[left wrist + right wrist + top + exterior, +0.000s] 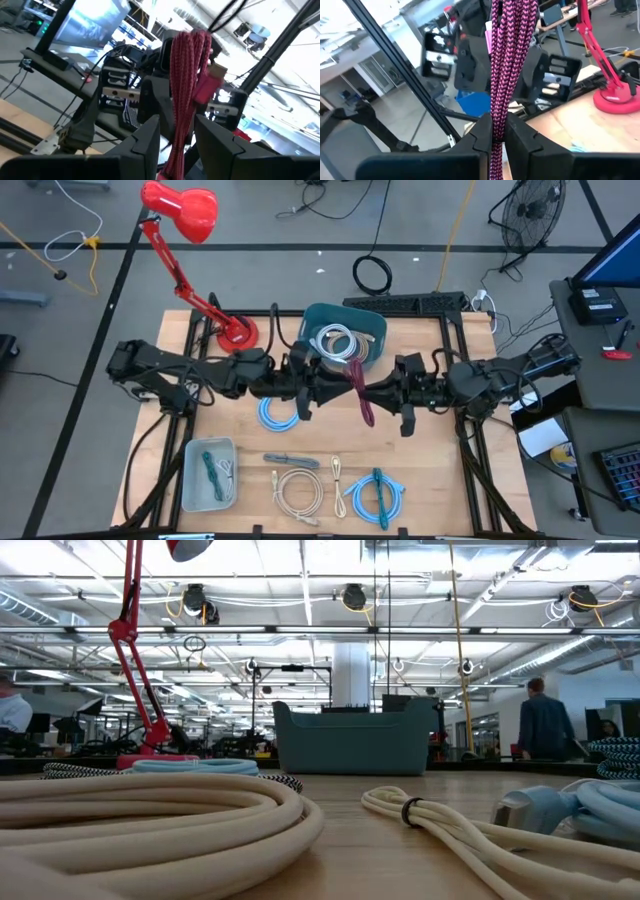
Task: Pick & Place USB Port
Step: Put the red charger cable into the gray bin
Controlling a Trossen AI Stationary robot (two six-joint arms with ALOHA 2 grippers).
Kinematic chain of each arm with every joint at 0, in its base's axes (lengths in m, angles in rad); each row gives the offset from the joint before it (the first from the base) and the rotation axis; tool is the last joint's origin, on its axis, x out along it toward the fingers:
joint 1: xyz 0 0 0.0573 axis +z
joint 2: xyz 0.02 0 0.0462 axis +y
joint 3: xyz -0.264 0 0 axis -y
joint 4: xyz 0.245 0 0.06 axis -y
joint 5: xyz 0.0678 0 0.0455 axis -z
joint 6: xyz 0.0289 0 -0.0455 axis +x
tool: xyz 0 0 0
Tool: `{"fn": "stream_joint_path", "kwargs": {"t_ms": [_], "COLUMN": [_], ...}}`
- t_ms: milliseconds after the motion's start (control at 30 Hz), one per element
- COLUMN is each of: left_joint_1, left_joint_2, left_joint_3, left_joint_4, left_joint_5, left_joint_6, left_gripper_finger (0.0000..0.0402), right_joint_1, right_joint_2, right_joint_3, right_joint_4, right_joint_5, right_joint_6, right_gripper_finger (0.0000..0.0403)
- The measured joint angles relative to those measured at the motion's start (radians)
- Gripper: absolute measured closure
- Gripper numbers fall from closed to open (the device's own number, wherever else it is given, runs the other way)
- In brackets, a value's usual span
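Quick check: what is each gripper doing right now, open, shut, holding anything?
Left gripper: fingers open around the braided pink cable, not clamped.
Right gripper: shut on the same cable, held in mid-air above the table.

Near the frame's centre, the left gripper (335,388) and the right gripper (380,395) meet at a dangling magenta braided cable (362,395), just below the teal bin (375,330) of coiled cables. A red desk lamp (185,210) stands upper left; a grey tray (190,480) sits lower left.
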Motion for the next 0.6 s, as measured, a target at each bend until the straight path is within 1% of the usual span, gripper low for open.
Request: {"fn": "stream_joint_path", "kwargs": {"t_ms": [133, 400, 533, 600], "left_joint_1": [0.005, 0.014, 0.013, 0.013], "left_joint_2": [0.000, 0.000, 0.000, 0.000], "left_joint_3": [0.000, 0.000, 0.000, 0.000], "left_joint_4": [-0.001, 0.008, 0.010, 0.004], "left_joint_5": [-0.013, -0.034, -0.035, -0.034], "left_joint_6": [0.005, 0.008, 0.010, 0.010], "left_gripper_finger": [0.0279, 0.0279, 0.0279, 0.0279], "right_joint_1": [-0.004, -0.049, -0.068, -0.077], "right_joint_2": [0.000, 0.023, 0.044, 0.046], "right_joint_3": [0.000, 0.000, 0.000, 0.000], "right_joint_4": [-0.006, -0.002, -0.003, -0.005], "right_joint_5": [0.002, 0.000, -0.048, -0.056], "right_joint_6": [-0.010, -0.013, -0.013, -0.012], "right_gripper_finger": [0.0380, 0.0380, 0.0380, 0.0380]}}
